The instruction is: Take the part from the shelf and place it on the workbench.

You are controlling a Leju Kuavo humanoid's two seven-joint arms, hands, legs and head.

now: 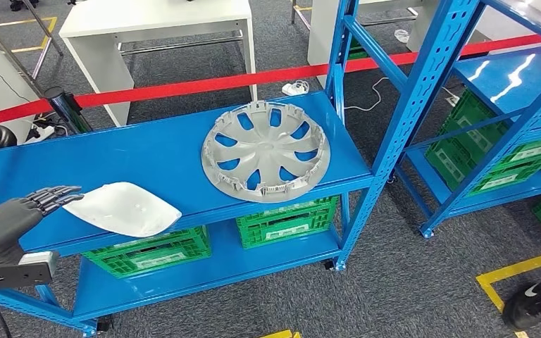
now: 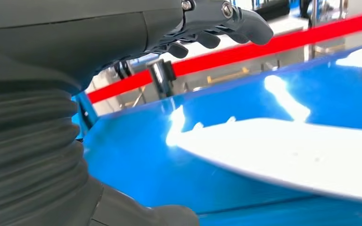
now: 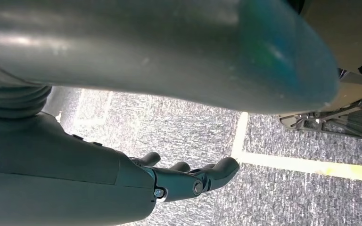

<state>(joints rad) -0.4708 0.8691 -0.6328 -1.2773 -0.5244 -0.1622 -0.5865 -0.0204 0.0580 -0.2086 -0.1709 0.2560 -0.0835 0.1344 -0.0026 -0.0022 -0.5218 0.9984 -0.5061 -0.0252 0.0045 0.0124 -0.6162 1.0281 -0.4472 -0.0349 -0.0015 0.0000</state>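
A white curved shell part (image 1: pixel 123 209) lies at the front left of the blue shelf top (image 1: pixel 148 151). A silver wheel cover (image 1: pixel 265 150) lies flat further right on the same shelf. My left hand (image 1: pixel 21 215) hovers at the shelf's left end, its fingers (image 1: pixel 58 196) stretched out and apart just above the white part's near tip, holding nothing. In the left wrist view the fingers (image 2: pixel 226 21) reach above the white part (image 2: pixel 301 155), with a gap between them. My right hand (image 3: pixel 179 181) hangs over the carpet, fingers extended and empty.
Green crates (image 1: pixel 289 222) sit on the lower shelf. A red barrier tape (image 1: pixel 204 84) runs behind the rack. A second blue rack (image 1: pixel 507 134) with green crates stands to the right. A person's shoe (image 1: pixel 532 303) is beside yellow floor tape (image 1: pixel 514 271).
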